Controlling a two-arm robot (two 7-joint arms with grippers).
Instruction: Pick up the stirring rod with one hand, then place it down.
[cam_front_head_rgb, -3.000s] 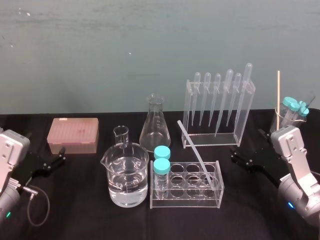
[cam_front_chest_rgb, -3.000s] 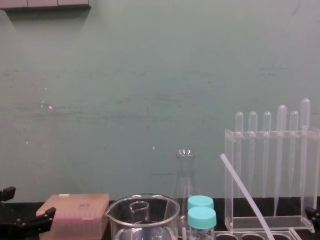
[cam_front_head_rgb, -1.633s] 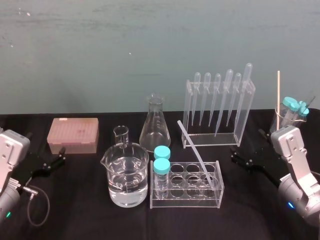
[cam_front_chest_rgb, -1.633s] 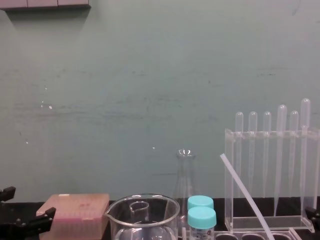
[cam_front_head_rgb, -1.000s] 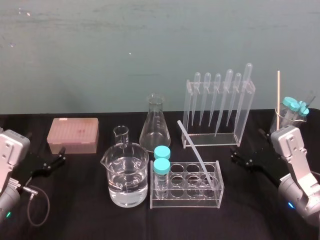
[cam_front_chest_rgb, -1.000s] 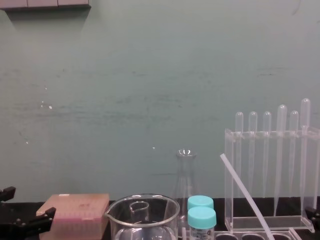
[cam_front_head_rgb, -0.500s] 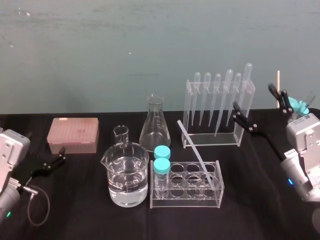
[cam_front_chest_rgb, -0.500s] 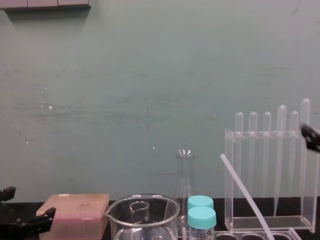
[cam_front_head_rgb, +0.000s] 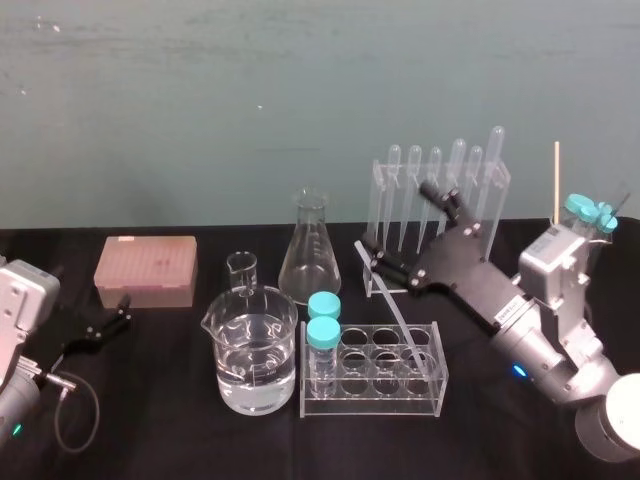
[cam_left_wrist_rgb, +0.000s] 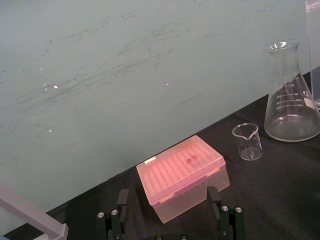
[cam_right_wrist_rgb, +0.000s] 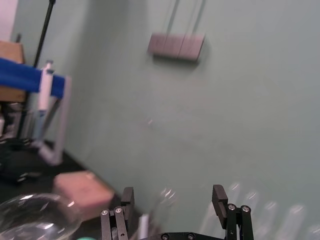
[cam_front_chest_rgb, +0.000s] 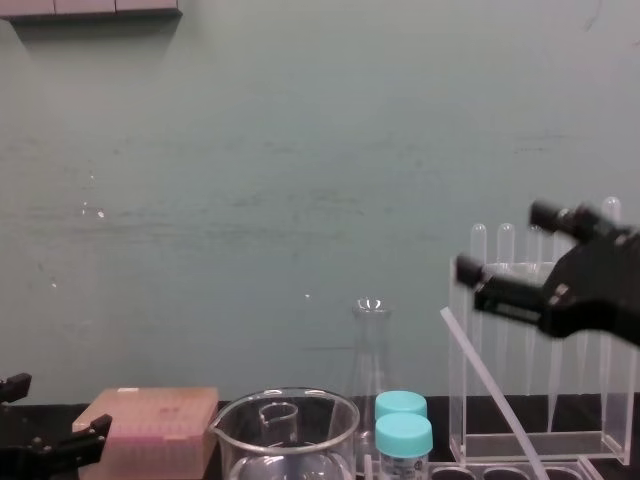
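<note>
Honestly, this one is right at the start, nothing is picked up yet. The stirring rod has its lower end down in a well of the clear tube rack. It leans up and back toward the robot's left, so its top end pokes out above the rack in front of the pipette stand. The right pincer is up in the air over that spot, fingers spread wide with nothing between them. Its lower finger sits just beside the rod's top end; I can't tell if it touches, though it looks like it doesn't. The chest view tells the same story: the spread fingers hang above the rod's top, and the rod isn't between them. The left pincer is idle, low over the desk at the far left near the pink tip box, also spread open and empty. So my read is 0 of the 2 steps are done. What's left is basically everything: get the fingers around the rod, close, lift it clear of the rack, then lay it down somewhere on the desk.
</note>
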